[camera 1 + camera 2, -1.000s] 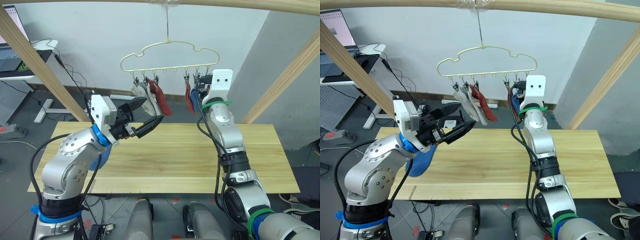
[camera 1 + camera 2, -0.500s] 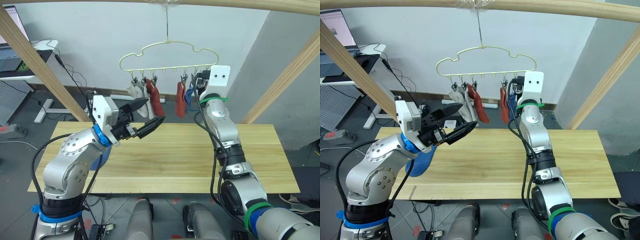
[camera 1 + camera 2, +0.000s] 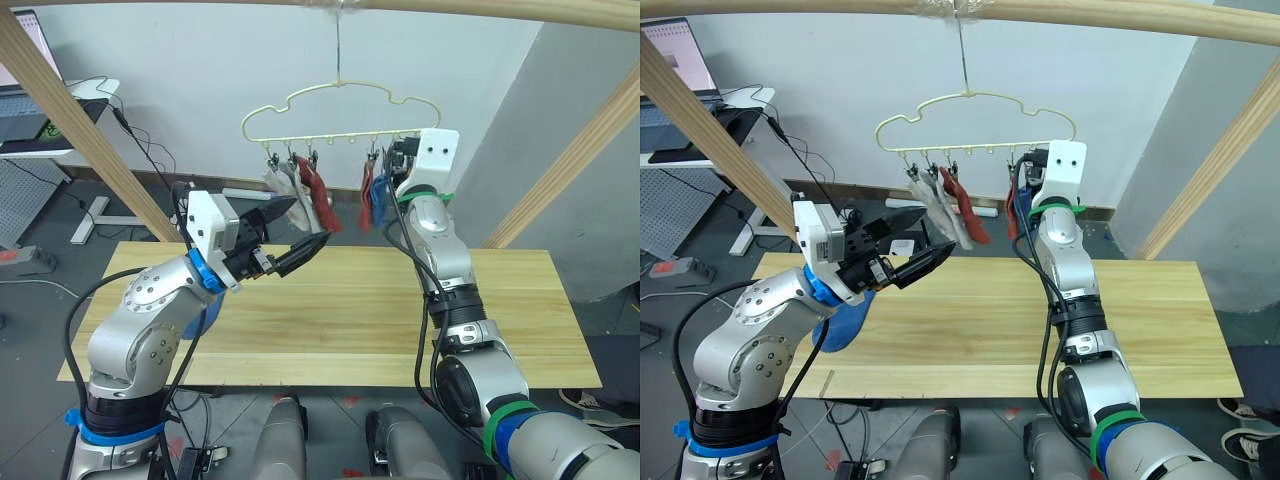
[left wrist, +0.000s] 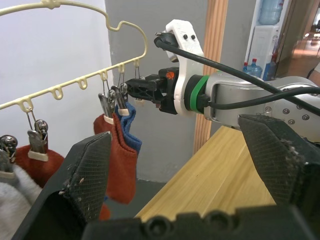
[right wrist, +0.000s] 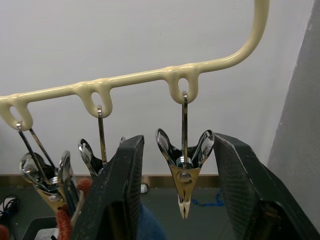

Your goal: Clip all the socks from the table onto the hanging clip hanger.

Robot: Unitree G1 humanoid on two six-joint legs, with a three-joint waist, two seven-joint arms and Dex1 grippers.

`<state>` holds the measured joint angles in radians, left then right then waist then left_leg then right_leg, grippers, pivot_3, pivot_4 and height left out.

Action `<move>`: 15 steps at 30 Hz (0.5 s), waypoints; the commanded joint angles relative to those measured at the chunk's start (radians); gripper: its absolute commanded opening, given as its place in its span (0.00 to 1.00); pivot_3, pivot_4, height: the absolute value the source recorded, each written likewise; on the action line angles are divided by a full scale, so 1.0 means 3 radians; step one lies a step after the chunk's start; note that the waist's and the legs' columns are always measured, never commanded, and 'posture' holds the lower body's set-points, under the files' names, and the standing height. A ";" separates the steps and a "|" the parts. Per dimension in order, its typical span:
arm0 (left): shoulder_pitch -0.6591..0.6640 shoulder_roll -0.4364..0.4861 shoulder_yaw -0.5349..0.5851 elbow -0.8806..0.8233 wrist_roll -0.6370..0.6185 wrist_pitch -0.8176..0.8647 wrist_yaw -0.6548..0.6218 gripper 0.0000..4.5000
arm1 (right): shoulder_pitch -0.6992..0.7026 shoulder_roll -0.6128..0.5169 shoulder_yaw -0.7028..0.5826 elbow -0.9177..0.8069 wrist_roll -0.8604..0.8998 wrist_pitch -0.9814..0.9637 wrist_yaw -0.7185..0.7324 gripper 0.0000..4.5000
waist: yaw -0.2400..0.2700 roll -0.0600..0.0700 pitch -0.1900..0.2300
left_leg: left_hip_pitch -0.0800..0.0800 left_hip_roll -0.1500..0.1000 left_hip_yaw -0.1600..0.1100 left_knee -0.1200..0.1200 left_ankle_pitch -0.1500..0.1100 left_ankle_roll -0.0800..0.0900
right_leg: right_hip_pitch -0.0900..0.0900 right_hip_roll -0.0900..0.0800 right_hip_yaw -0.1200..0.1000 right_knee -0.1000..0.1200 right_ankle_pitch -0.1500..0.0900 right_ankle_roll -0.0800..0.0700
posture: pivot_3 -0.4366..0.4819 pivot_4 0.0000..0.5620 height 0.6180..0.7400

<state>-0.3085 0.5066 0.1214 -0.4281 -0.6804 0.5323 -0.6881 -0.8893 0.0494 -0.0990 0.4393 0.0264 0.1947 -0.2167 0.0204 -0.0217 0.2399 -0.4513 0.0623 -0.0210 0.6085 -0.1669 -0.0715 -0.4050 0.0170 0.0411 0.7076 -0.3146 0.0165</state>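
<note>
So the right gripper is up at the clip hanger, fingers spread either side of an empty metal clip, with a blue sock and rust-red sock pegged just beside it. Left gripper hovers wide open, holding nothing, around 7 o'clock from the hanger above the table. Grey socks hang at the other end.

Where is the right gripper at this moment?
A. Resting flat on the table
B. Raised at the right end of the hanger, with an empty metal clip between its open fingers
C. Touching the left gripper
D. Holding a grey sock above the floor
B: the right gripper is up at the hanger, and its spread fingers have an empty clip hanging between them.
</note>
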 commanded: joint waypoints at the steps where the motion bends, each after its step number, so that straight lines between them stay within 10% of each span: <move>1: -0.0021 0.0006 0.0012 -0.0132 0.0006 -0.0076 0.0007 1.00 | -0.0122 0.0022 -0.0018 -0.0033 0.0037 -0.0096 0.0005 0.49 | 0.0000 0.0000 0.0000 | 0.0000 0.0000 0.0000 0.0000 0.0000 0.0000 | 0.0000 0.0000 0.0000 0.0000 0.0000 0.0000 | 0.66 0.40 1.00; 10: -0.0002 0.0004 0.0004 -0.0156 0.0002 -0.0068 0.0020 1.00 | -0.0148 0.0017 -0.0015 0.0007 0.0042 -0.0129 0.0013 0.49 | 0.0006 0.0000 0.0000 | 0.0000 0.0000 -0.0001 0.0000 0.0000 0.0000 | 0.0000 0.0000 -0.0001 0.0001 0.0000 0.0000 | 0.66 0.40 1.00; 15: 0.0000 0.0001 -0.0001 -0.0159 0.0004 -0.0064 0.0024 1.00 | -0.0150 0.0006 -0.0016 0.0024 0.0044 -0.0140 0.0026 0.22 | 0.0006 0.0000 0.0000 | 0.0000 0.0000 -0.0001 0.0000 0.0000 0.0000 | 0.0000 0.0000 -0.0001 0.0001 0.0000 0.0000 | 0.66 0.41 1.00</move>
<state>-0.3082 0.5067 0.1195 -0.4342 -0.6792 0.5323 -0.6856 -0.9031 0.0518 -0.0994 0.4626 0.0321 0.1806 -0.2146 0.0221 -0.0217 0.2399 -0.4513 0.0623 -0.0212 0.6085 -0.1669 -0.0715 -0.4050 0.0170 0.0409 0.7079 -0.3146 0.0165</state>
